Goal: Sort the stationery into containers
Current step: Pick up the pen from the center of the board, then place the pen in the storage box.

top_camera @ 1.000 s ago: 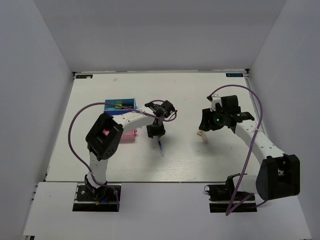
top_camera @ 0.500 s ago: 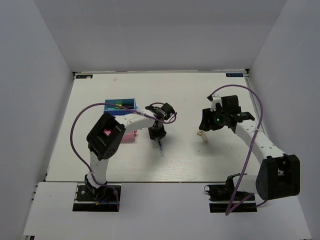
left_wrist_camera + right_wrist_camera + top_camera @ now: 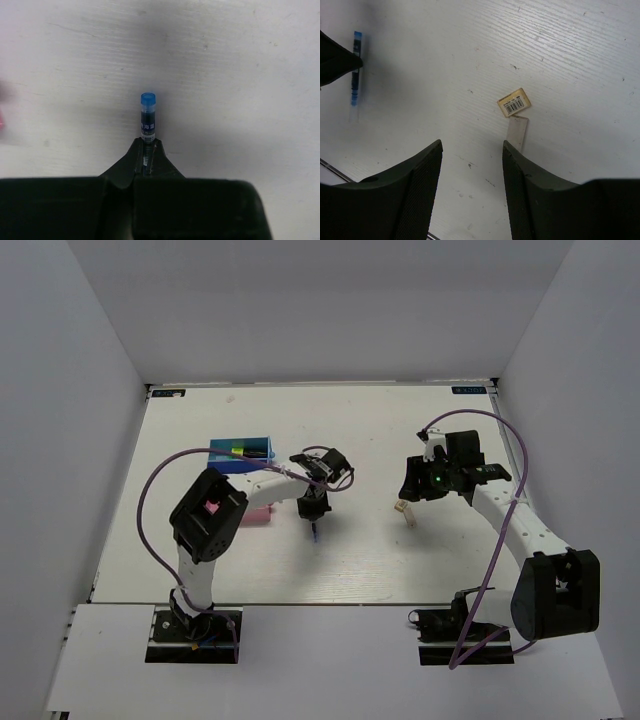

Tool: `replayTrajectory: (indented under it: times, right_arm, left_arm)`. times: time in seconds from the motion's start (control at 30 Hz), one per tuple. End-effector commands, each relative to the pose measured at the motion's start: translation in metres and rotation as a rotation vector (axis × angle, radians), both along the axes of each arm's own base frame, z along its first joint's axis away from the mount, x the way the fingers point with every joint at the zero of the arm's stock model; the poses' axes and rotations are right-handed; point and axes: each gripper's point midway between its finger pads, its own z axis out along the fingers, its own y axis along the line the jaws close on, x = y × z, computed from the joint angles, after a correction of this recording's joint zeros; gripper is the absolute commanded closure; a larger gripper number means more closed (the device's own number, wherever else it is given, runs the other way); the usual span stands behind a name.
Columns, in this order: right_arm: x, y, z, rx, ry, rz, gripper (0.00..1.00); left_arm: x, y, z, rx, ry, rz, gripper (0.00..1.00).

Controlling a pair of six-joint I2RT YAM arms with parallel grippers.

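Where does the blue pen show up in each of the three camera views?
Top view: the blue pen is just left of centre, poking out below the left gripper.
Left wrist view: the blue pen is at centre, cap pointing up, pinched at its lower end.
Right wrist view: the blue pen is in the upper left corner.
Shared landmark: the left gripper, shut on the pen.

Tabletop (image 3: pixel 380 440): white, matte, with fine scratches and dark specks in the close views.
Back wall (image 3: pixel 320 310), left wall (image 3: pixel 60 460), right wall (image 3: pixel 590 370): plain white panels closing three sides.
Blue label (image 3: pixel 468 390) at upper-right table corner; dark label (image 3: pixel 170 393) at upper left.
White strip (image 3: pixel 330 640) along bottom edge.
Even light, soft shadows.
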Motion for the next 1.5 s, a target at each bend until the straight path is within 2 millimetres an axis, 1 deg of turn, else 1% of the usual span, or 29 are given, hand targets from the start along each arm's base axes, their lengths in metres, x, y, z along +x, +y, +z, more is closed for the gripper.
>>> replayTrajectory:
  times: [0.0, 0.03, 0.07, 0.1, 0.13, 0.17, 0.2, 0.23, 0.27, 0.3, 0.33, 0.37, 0.4, 0.43, 0.5, 0.53, 0.6, 0.67, 0.7, 0.77, 0.8, 0.83, 0.87, 0.97, 1.17, 1.3, 1.33, 1.43, 1.47]
  right_arm:
    - [0.004, 0.004, 0.016, 0.034, -0.039, 0.002, 0.45]
    - [0.005, 0.002, 0.015, 0.031, -0.038, -0.003, 0.45]
    - [0.005, 0.003, 0.016, 0.034, -0.037, -0.004, 0.45]
    - [0.005, 0.002, 0.016, 0.034, -0.038, -0.005, 0.45]
    - [0.005, 0.003, 0.016, 0.034, -0.038, -0.004, 0.45]
    - [0.005, 0.003, 0.016, 0.035, -0.041, -0.002, 0.45]
    - [0.005, 0.003, 0.016, 0.035, -0.037, -0.005, 0.45]
    - [0.005, 0.002, 0.016, 0.035, -0.039, -0.006, 0.45]
    - [0.005, 0.003, 0.015, 0.035, -0.038, -0.003, 0.45]
    - [0.005, 0.003, 0.014, 0.037, -0.032, -0.004, 0.45]
    - [0.005, 0.003, 0.015, 0.038, -0.035, -0.002, 0.45]
    - [0.004, 0.003, 0.015, 0.039, -0.033, -0.003, 0.45]
    - [0.005, 0.003, 0.014, 0.039, -0.031, -0.004, 0.45]
    - [0.004, 0.004, 0.013, 0.041, -0.026, -0.002, 0.45]
    - [0.005, 0.004, 0.015, 0.044, -0.034, 0.001, 0.45]
    - [0.004, 0.004, 0.013, 0.044, -0.027, 0.0, 0.45]
    - [0.004, 0.004, 0.013, 0.046, -0.028, 0.0, 0.45]
    - [0.003, 0.005, 0.013, 0.048, -0.024, 0.004, 0.45]
    - [0.004, 0.005, 0.014, 0.048, -0.029, 0.007, 0.45]
    - [0.003, 0.005, 0.013, 0.053, -0.026, 0.008, 0.45]
    - [0.003, 0.005, 0.013, 0.052, -0.024, 0.01, 0.45]
    - [0.003, 0.006, 0.014, 0.056, -0.026, 0.014, 0.45]
    - [0.003, 0.005, 0.013, 0.059, -0.024, 0.012, 0.45]
    - [0.002, 0.006, 0.014, 0.068, -0.02, 0.015, 0.45]
    - [0.003, 0.006, 0.016, 0.076, -0.021, 0.017, 0.45]
    - [0.002, 0.006, 0.016, 0.08, -0.02, 0.02, 0.45]
    - [0.002, 0.006, 0.015, 0.08, -0.017, 0.019, 0.45]
    - [0.001, 0.007, 0.015, 0.086, -0.016, 0.027, 0.42]
    - [0.001, 0.006, 0.015, 0.086, -0.012, 0.027, 0.42]
  left_arm:
    - [0.016, 0.018, 0.056, 0.049, -0.139, -0.075, 1.0]
    - [0.022, 0.025, 0.073, 0.045, -0.176, -0.062, 1.0]
    - [0.024, 0.031, 0.08, 0.056, -0.19, -0.057, 1.0]
    - [0.032, 0.037, 0.101, 0.05, -0.248, -0.043, 1.0]
    - [0.041, 0.053, 0.115, 0.051, -0.284, 0.005, 1.0]
    - [0.045, 0.061, 0.129, 0.038, -0.319, 0.047, 1.0]
    - [0.054, 0.079, 0.135, 0.039, -0.332, 0.112, 1.0]
    - [0.057, 0.088, 0.137, 0.042, -0.342, 0.144, 1.0]
    - [0.061, 0.094, 0.152, 0.004, -0.392, 0.19, 1.0]
    - [0.068, 0.11, 0.155, 0.008, -0.411, 0.249, 1.0]
    - [0.069, 0.118, 0.153, 0.007, -0.417, 0.276, 1.0]
    - [0.072, 0.127, 0.162, -0.028, -0.449, 0.345, 1.0]
    - [0.076, 0.133, 0.164, -0.035, -0.466, 0.379, 1.0]
    - [0.081, 0.146, 0.171, -0.026, -0.498, 0.427, 1.0]
    - [0.091, 0.157, 0.176, -0.034, -0.544, 0.494, 1.0]
    - [0.1, 0.17, 0.181, -0.014, -0.589, 0.538, 1.0]
    - [0.11, 0.179, 0.187, 0.001, -0.642, 0.569, 1.0]
    - [0.119, 0.19, 0.186, 0.001, -0.667, 0.62, 1.0]
    - [0.12, 0.194, 0.185, 0.004, -0.679, 0.643, 1.0]
    - [0.125, 0.208, 0.183, 0.028, -0.721, 0.713, 1.0]
    - [0.126, 0.215, 0.186, 0.029, -0.766, 0.778, 1.0]
    - [0.128, 0.218, 0.185, 0.032, -0.778, 0.79, 1.0]
    - [0.126, 0.222, 0.175, 0.049, -0.772, 0.794, 1.0]
    - [0.135, 0.226, 0.17, 0.034, -0.793, 0.837, 1.0]
    - [0.14, 0.228, 0.153, 0.064, -0.784, 0.859, 1.0]
    - [0.139, 0.228, 0.141, 0.071, -0.771, 0.857, 1.0]
    - [0.137, 0.228, 0.134, 0.079, -0.763, 0.854, 1.0]
    - [0.13, 0.23, 0.124, 0.088, -0.749, 0.856, 1.0]
    - [0.129, 0.23, 0.123, 0.084, -0.747, 0.855, 0.97]
